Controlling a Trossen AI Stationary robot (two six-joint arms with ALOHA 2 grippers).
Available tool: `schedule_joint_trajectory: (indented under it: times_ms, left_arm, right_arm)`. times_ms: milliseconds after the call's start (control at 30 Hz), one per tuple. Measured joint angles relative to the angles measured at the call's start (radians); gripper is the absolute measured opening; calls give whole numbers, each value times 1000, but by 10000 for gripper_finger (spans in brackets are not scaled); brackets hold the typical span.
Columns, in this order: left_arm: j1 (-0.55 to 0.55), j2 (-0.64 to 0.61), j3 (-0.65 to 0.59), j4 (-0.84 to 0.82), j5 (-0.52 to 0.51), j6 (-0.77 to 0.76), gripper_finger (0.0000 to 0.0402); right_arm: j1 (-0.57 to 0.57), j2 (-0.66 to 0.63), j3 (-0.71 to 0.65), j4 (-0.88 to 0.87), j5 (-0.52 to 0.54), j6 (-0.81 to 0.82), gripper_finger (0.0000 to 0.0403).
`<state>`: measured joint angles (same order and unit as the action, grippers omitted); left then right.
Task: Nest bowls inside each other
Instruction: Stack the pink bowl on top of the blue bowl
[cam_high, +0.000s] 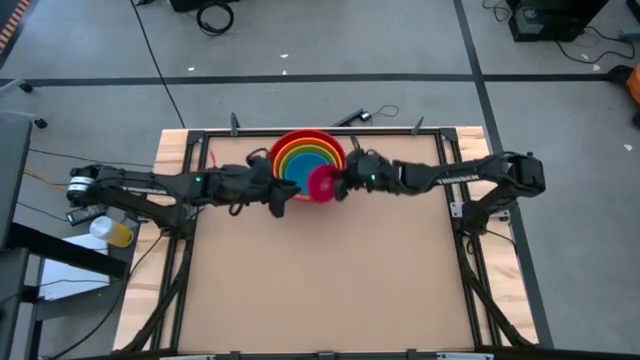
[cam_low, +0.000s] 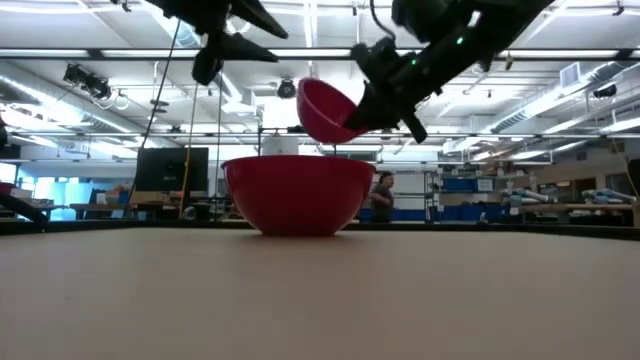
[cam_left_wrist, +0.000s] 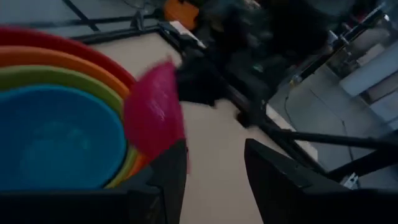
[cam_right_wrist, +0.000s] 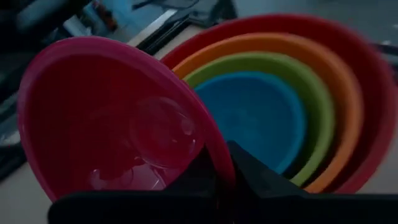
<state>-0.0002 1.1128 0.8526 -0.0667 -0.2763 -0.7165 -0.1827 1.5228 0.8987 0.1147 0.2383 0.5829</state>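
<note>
A red bowl (cam_high: 307, 158) stands on the table's far middle with an orange bowl (cam_right_wrist: 339, 106), a green bowl (cam_right_wrist: 311, 87) and a blue bowl (cam_right_wrist: 255, 115) nested inside it. A magenta pink bowl (cam_low: 325, 110) hangs tilted above the stack's near right rim, with my right gripper (cam_low: 365, 110) shut on it. My left gripper (cam_left_wrist: 214, 180) stands open at the stack's near left side, raised above the table, with nothing between its fingers. My right gripper pinches the pink bowl's rim (cam_right_wrist: 214, 158), one finger inside the bowl and one outside. The fingers come from the table's right, slanting down. The bowl is lifted clear and tipped steeply, its opening facing right toward the gripper, over the edge of the nested stack.
Bare tabletop (cam_high: 330, 280) stretches from the stack to the near edge. A black frame (cam_high: 440, 150) borders the table. A yellowish object (cam_high: 112, 232) lies off the table's left side. A person (cam_low: 381, 195) stands far off in the room behind.
</note>
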Motion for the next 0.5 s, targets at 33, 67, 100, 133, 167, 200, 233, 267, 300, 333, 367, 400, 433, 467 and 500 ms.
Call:
schedule_joint_trajectory:
  times_ms: [33,67,100,133,167,200,233,267,300,333,367,400,433,467,500]
  left_arm:
    - [0,-17,-1,-2,-6,18,162]
    - [0,-31,0,5,-16,36,162]
    - [0,-46,1,-2,-24,50,162]
    - [4,-63,1,-21,-33,61,162]
    - [8,-73,-1,-28,-43,72,162]
    - [14,-79,0,-24,-44,75,162]
    - [22,-89,1,-32,-45,77,162]
    - [31,-99,0,-52,-46,78,162]
    - [38,-102,-1,-59,-46,78,162]
    - [43,-103,1,-55,-46,78,162]
    - [50,-106,2,-64,-46,77,162]
    - [56,-109,0,-85,-45,74,162]
    - [60,-110,-1,-95,-45,63,162]
    - [61,-110,-1,-96,-45,50,162]
    - [63,-110,0,-106,-45,38,162]
  right_arm:
    - [-24,7,1,8,-14,0,30]
    - [-47,16,1,6,-32,0,30]
    - [-66,31,5,-2,-52,1,30]
    - [-84,48,21,-17,-72,4,29]
    - [-99,63,37,-36,-93,12,28]
    - [-111,78,54,-63,-102,16,27]
    - [-119,95,78,-82,-106,16,27]
    - [-123,112,103,-88,-105,12,28]
    - [-127,130,128,-100,-101,1,29]
    - [-131,150,157,-124,-95,-9,32]
    - [-136,173,186,-146,-86,-11,34]
    - [-141,197,219,-171,-81,-11,37]
    - [-147,220,249,-200,-81,-13,40]
    - [-153,244,279,-232,-82,-21,42]
    - [-157,267,312,-256,-82,-32,46]
